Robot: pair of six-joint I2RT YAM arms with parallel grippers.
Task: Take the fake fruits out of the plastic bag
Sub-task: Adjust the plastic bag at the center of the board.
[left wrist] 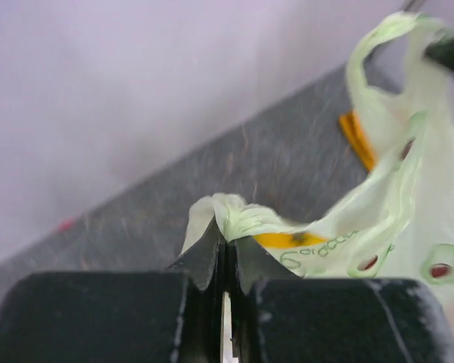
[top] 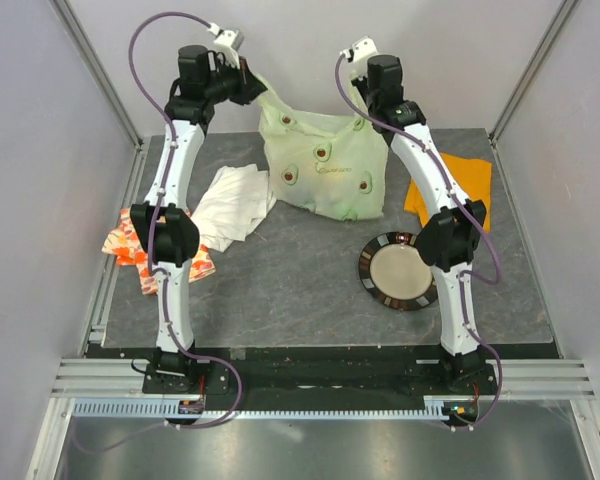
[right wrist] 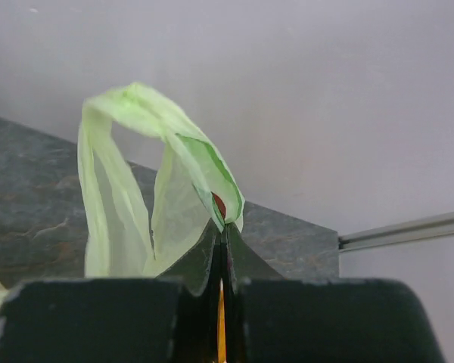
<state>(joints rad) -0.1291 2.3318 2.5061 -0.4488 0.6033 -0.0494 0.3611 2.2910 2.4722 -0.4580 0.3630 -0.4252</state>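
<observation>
The pale green plastic bag (top: 325, 160) hangs stretched between my two grippers at the back of the mat, its lower part resting on the mat. My left gripper (top: 252, 88) is shut on the bag's left upper edge, seen bunched at the fingertips in the left wrist view (left wrist: 225, 240). My right gripper (top: 368, 105) is shut on a handle loop (right wrist: 136, 181), pinched at its tips (right wrist: 223, 227). No fake fruits lie in the open. A yellow shape (left wrist: 291, 240) shows through the bag film; I cannot tell what it is.
A white cloth (top: 235, 205) lies left of the bag. A fruit-printed cloth (top: 135, 250) lies at the mat's left edge. An orange cloth (top: 450, 185) lies right, partly under the right arm. A dark round plate (top: 398, 272) sits front right. Grey walls enclose the mat.
</observation>
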